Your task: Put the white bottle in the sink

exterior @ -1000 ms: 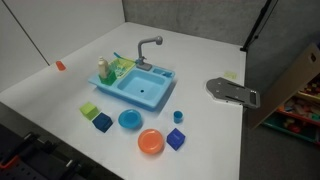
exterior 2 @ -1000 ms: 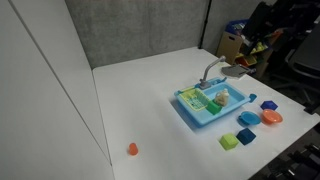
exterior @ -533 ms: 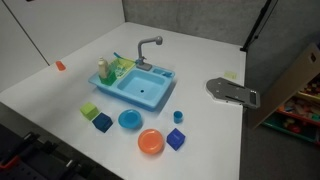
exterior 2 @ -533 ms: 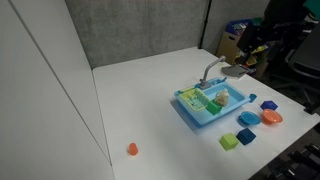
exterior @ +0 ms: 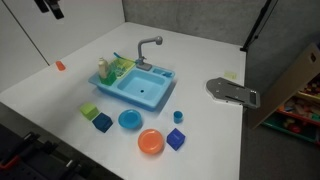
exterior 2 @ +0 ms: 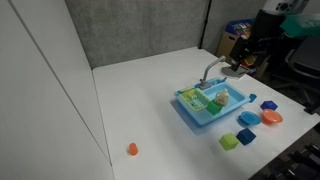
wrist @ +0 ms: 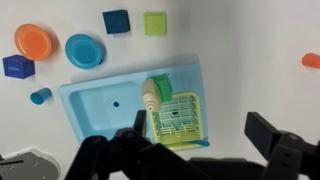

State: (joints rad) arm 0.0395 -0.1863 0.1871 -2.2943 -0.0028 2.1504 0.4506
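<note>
White bottle [wrist: 150, 96] stands beside the rack [wrist: 182, 118] on the sink [wrist: 90, 112], seemingly outside the basin | hand [wrist: 200, 130] spread, empty, high above | arm newly swung overhead: pickup not started.

We can read no text, label, brand, number or sign in any view. The sink [wrist: 105, 110], at the centre of the wrist view, shows us only plain coloured plastic.
</note>
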